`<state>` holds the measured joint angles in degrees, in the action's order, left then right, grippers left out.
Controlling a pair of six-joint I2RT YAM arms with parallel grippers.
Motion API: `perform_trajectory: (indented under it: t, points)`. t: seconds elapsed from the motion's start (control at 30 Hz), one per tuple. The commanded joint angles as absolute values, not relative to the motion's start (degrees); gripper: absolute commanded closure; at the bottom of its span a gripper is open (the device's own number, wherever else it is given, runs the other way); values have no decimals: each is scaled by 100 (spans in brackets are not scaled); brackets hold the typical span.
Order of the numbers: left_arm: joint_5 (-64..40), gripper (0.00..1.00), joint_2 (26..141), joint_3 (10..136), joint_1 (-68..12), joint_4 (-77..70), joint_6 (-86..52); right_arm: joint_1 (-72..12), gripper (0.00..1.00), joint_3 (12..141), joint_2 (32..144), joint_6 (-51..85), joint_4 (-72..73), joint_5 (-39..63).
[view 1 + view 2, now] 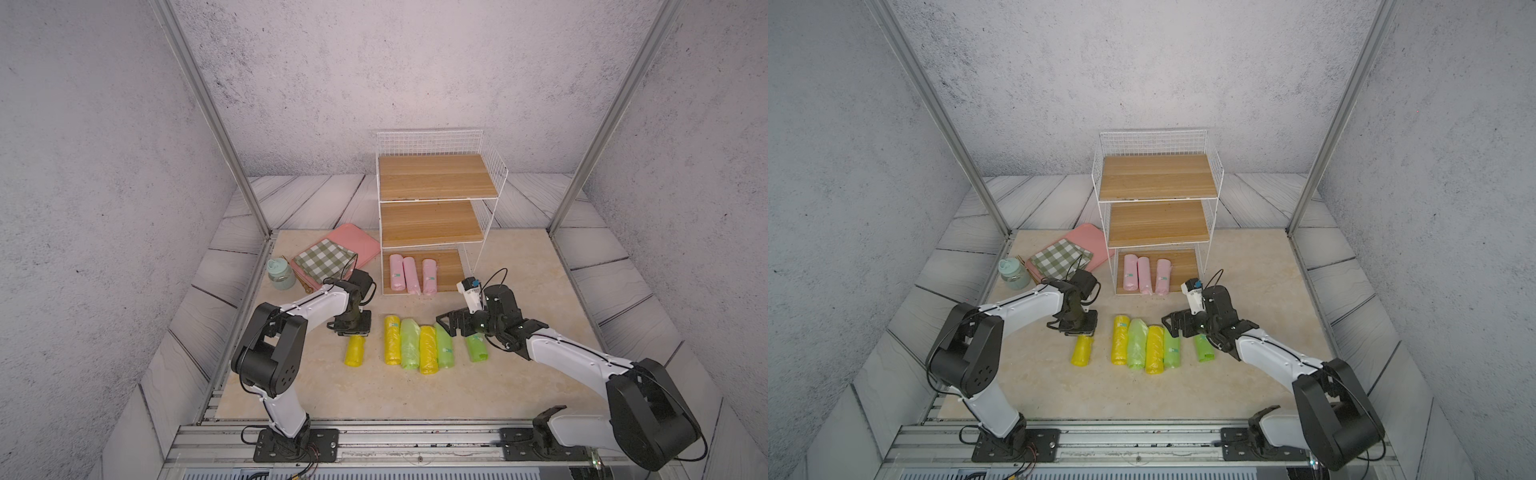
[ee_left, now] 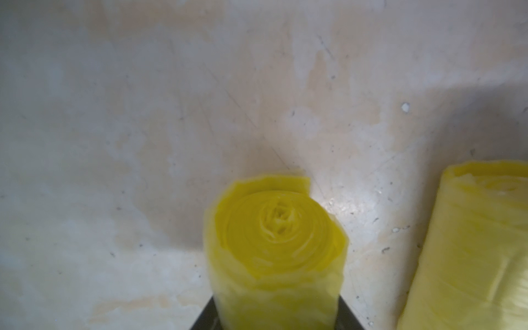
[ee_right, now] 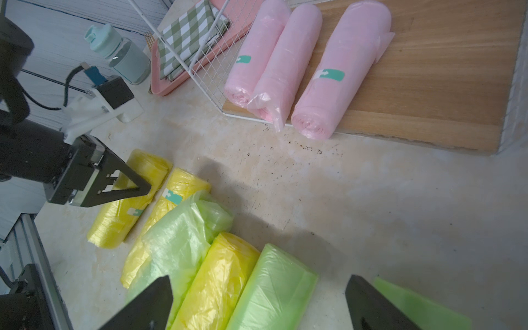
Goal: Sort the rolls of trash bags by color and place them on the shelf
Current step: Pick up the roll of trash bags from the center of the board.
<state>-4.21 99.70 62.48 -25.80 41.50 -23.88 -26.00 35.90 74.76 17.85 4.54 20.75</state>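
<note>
Left tool (image 1: 354,331) is closing around the lone yellow roll (image 1: 354,352)
Right tool (image 3: 260,288) gapes wide over a green roll (image 1: 444,351).

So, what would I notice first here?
Three pink rolls lie side by side on the bottom board of the white wire shelf. In front, yellow and green rolls lie mixed in a row, and the left arm's fingers are closing around a lone yellow roll.

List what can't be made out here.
Whether left gripper clamps lone yellow roll: fingers cut off by left wrist view's bottom edge; roll blurred.
Rightmost green roll: far end under right gripper in both top views; cropped in right wrist view.
Labels: print too small.
</note>
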Motion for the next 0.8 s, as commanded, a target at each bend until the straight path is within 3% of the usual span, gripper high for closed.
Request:
perform_trajectory:
  t: [0.0, 0.2, 0.77]
  points:
    - [-316, 67, 9993, 6171, -2602, 4192, -2393, -2628, 1, 3486, 7328, 1833, 466, 1986]
    - [-343, 100, 9891, 6239, -2593, 4267, -2369, -2628, 1, 3467, 7339, 1842, 483, 2095]
    - [-1325, 100, 8552, 6667, -2411, 3956, -1744, -2628, 0, 3800, 7721, 1958, 722, 3131]
